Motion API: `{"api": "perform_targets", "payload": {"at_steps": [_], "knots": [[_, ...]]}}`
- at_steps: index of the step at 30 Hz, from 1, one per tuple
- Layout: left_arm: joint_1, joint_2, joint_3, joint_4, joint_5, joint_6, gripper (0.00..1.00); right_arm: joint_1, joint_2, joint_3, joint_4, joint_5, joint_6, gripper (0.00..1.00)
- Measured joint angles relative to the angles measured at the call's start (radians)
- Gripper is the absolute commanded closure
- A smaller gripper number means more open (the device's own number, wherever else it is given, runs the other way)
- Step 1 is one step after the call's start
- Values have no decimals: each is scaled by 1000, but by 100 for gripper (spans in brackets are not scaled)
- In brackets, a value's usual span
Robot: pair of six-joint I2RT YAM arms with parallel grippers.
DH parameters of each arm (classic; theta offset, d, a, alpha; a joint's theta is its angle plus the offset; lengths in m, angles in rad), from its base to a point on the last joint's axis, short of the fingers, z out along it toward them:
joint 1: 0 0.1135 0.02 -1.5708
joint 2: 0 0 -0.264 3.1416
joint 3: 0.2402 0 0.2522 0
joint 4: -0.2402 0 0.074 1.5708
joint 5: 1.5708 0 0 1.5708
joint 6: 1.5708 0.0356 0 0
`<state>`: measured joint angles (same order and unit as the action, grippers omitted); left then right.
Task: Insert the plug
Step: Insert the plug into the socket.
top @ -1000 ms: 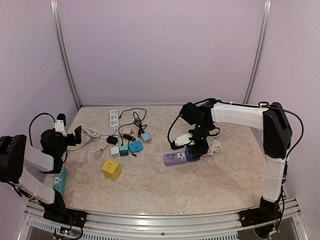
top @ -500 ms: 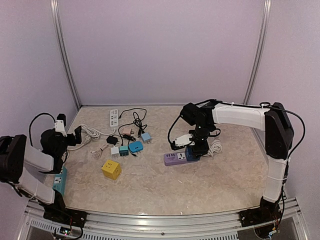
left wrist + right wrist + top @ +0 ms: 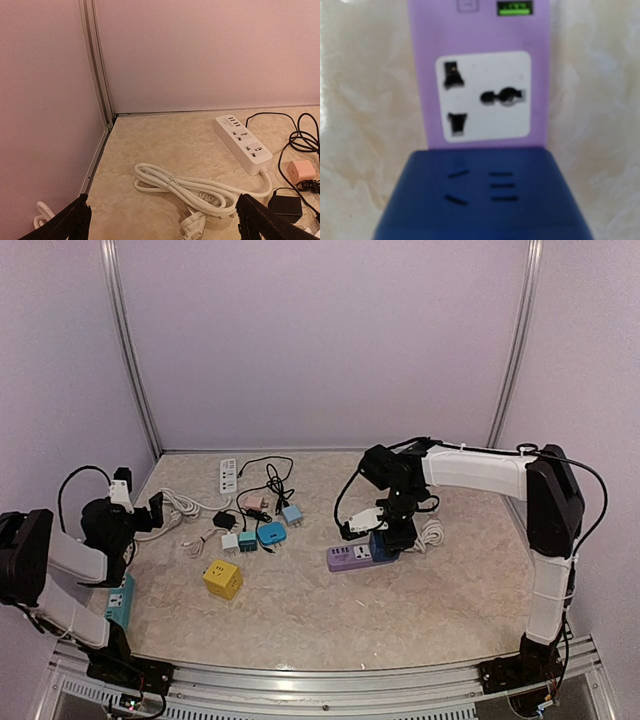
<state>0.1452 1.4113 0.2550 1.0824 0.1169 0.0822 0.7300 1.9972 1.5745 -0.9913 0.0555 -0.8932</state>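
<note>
A purple power strip (image 3: 350, 557) lies mid-table. A dark blue cube plug (image 3: 384, 546) sits at its right end, and my right gripper (image 3: 393, 525) comes down on that plug from above, shut on it. In the right wrist view the blue plug (image 3: 485, 195) fills the bottom, with the purple strip (image 3: 480, 75) and its free white socket face just beyond; my fingers are hidden there. My left gripper (image 3: 140, 508) hovers at the far left, open (image 3: 162, 227) with nothing between its black fingers (image 3: 70, 225).
A white power strip (image 3: 243, 144) and its coiled cable (image 3: 185, 187) lie before the left gripper. A yellow cube (image 3: 222, 579), several small adapters (image 3: 271, 533), black cords (image 3: 272, 478) and a pink adapter (image 3: 301, 170) sit left of centre. A teal strip (image 3: 119, 602) lies by the left arm.
</note>
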Motion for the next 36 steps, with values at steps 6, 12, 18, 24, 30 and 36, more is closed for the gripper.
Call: {"api": "perform_targets", "payload": {"at_steps": [6, 12, 18, 24, 30, 36], "knots": [[2, -1, 23, -41, -25, -15, 1, 6, 8, 15, 21, 10, 10, 1], [-122, -97, 206, -340, -214, 37, 1, 23, 75, 10, 98, 16, 24, 0], [-454, -241, 500, -661, -474, 228, 1, 29, 55, 33, 118, 16, 25, 0], [-485, -355, 748, -831, -546, 72, 1, 29, -105, 18, 166, 12, 34, 0], [-466, -448, 651, -978, -362, -78, 1, 18, -307, -33, 433, -48, 293, 1], [-718, -385, 790, -1420, -415, -61, 1, 25, -263, 84, 533, -266, 572, 2]]}}
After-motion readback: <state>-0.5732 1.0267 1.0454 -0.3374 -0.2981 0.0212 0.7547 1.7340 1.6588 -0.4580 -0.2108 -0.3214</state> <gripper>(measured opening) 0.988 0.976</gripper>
